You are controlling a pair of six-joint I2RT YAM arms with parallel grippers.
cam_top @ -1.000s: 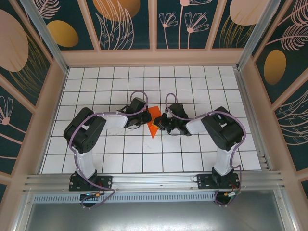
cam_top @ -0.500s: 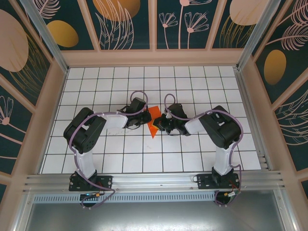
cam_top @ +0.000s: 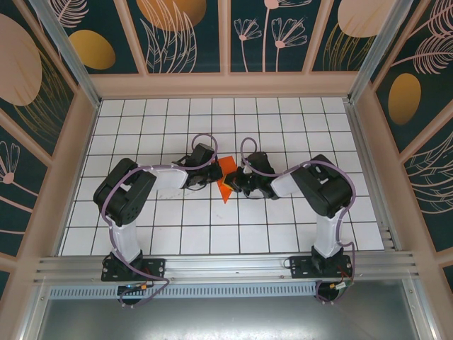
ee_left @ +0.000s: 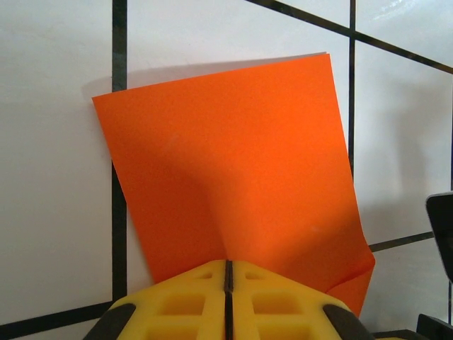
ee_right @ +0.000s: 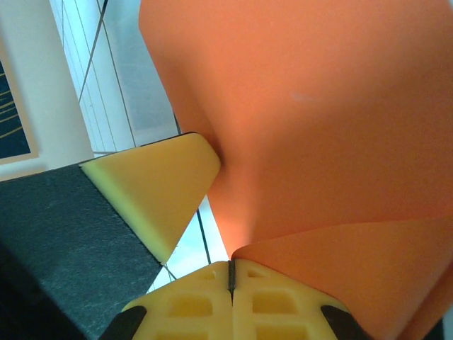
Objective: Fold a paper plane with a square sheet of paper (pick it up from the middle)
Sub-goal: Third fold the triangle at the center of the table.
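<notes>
Readable text: none.
Thin orange-red square sheet of paper (ee_left: pixel 233 163): plain colour on the faces shown, no print or number.
White tiled table with black grid lines (cam_top: pixel 141 127): lines alone, no figures.
Dark teal wall panels painted with pale leaves and orange ovals (cam_top: pixel 184 35): drawings, no lettering.
Black arm housings (cam_top: pixel 127 191): possibly a small label, too distant from above to read.

1. You see the square sheet of paper (cam_top: pixel 226 175) at the middle of the desk (cam_top: pixel 184 227), between both arms.
2. Your left end effector (cam_top: pixel 214 178) touches its left side; your right end effector (cam_top: pixel 238 185), its right side.
</notes>
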